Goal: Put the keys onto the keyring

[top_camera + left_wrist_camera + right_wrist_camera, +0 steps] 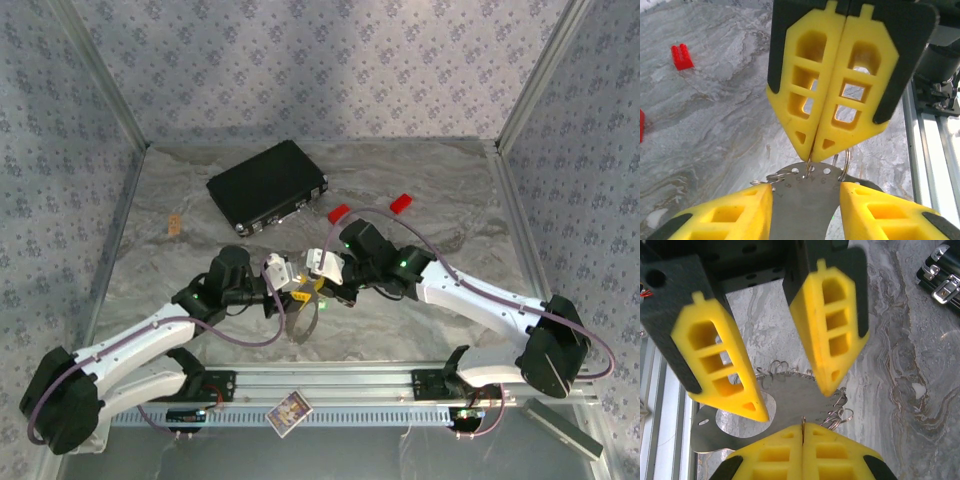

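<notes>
Where the two arms meet over the middle of the table point(440, 200), only the right gripper holds the keyring point(805, 212), a flat silvery plate with small holes along its edge and several thin wire loops threaded through them.

The left gripper point(806, 194) has its yellow fingers point(742, 212) spread apart. The fingers stand in front of the plate, and the gripper does not grip the keyring.

The right gripper point(812, 150) comes in from the opposite side with its fingers pressed together. A single wire loop point(809, 167) is pinched between the tips just above the plate's edge, and the right wrist view shows the same wire point(803, 423) emerging from the closed seam.

Further loops point(837, 412) hang free along the plate's rim. A larger one point(844, 161) sits just beside the pinched loop.

In the top view the plate hangs below the two grippers towards the near rail. It does not touch the table.

Behind the grippers, a black case point(267, 186) lies closed on the table. Two red pieces point(338, 212) point(401, 203) lie to its right, apart from each other and from the grippers.
</notes>
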Controlling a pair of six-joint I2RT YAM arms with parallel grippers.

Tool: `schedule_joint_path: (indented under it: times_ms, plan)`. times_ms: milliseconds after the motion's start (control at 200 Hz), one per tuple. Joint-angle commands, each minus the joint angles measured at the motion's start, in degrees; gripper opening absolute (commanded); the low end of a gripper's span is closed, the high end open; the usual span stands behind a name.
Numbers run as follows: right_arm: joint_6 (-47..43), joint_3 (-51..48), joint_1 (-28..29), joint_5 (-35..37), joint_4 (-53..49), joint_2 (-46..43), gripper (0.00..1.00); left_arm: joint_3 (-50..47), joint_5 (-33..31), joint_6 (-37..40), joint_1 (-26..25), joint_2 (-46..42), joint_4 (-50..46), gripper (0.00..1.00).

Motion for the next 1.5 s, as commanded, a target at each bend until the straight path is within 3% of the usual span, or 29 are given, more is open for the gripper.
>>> schedule_joint_path:
  times_ms: [0, 365, 640, 735, 805, 879, 1159, 1494]
  plan:
    - [-1.0, 2.2, 0.6, -1.1, 1.4, -0.6, 0.00, 2.2, 2.2, 0.8, -0.4, 0.8, 2.3, 0.35]
    - [-0.5, 1.8, 1.3, -1.8, 2.8, -0.7, 0.00, 1.0, 2.9, 0.4, -0.5, 0.6, 4.9, 0.23]
    - [-0.5, 1.8, 1.4, -1.9, 3.5, -0.8, 0.00, 1.2, 3.0, 0.6, -0.5, 0.2, 4.4, 0.00]
    - [0.6, 1.2, 1.2, 0.1, 4.8, -1.4, 0.00, 1.1, 2.7, 0.6, -0.5, -0.6, 4.2, 0.00]
    - [2.4, 0.1, -0.2, 1.1, 6.3, -3.1, 0.28, 0.9, 1.8, 0.2, -0.4, -1.6, 4.1, 0.00]
    - [3.8, -2.5, -1.8, 1.6, 8.8, -6.4, 0.34, 0.7, 1.0, -0.5, -0.4, -3.1, 3.9, 0.00]
    - [5.8, -12.8, -3.3, 1.4, 13.0, -17.1, 0.35, -0.1, -0.2, -2.5, -0.7, -6.9, 3.8, 0.00]
    - [3.4, -16.3, -0.1, 1.4, 16.5, -19.6, 0.29, -1.5, -0.9, -1.4, -1.6, -6.8, 6.6, 0.00]
